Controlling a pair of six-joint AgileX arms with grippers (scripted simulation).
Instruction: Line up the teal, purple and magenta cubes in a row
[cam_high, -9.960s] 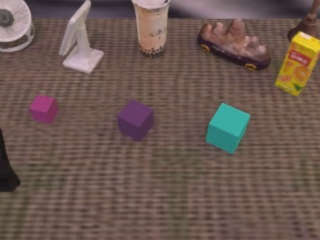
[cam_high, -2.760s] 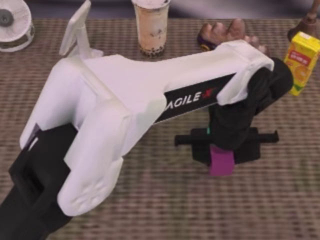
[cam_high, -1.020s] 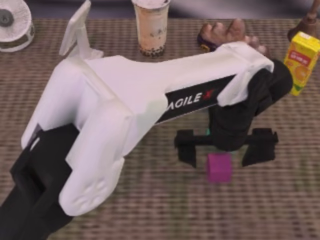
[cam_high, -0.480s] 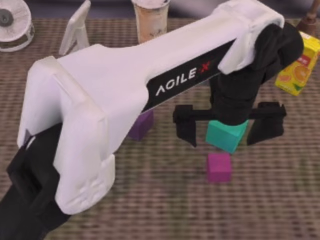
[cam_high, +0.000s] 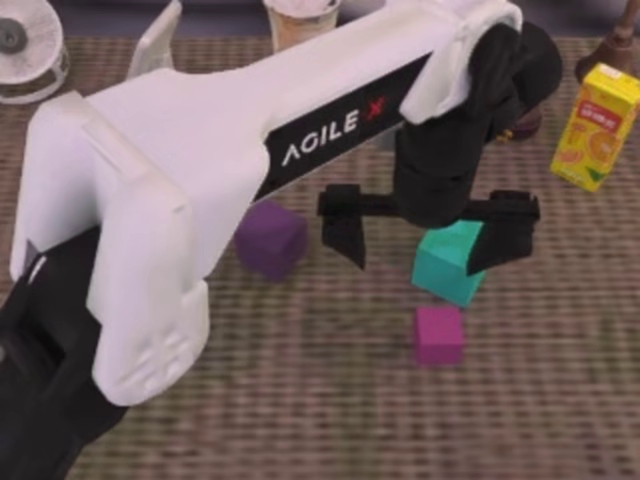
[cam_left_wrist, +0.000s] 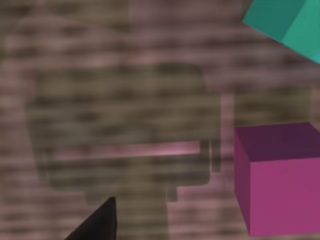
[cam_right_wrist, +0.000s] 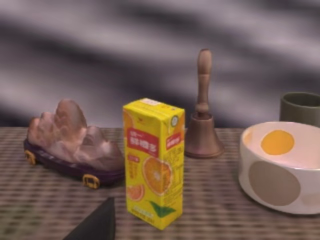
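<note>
Left tool (cam_high: 425, 235) hangs wide open and empty over the teal cube (cam_high: 450, 264). Magenta cube (cam_high: 439, 335) sits on the worktop (cam_high: 560, 400) just beside teal, on its near side. Purple cube (cam_high: 270, 240) lies apart, toward the left.

Teal cube (cam_high: 449, 262), dark purple cube (cam_high: 271, 238), magenta cube (cam_high: 439, 334), yellow-orange juice carton (cam_high: 594, 126), brown woven table (cam_high: 330, 410)
</note>
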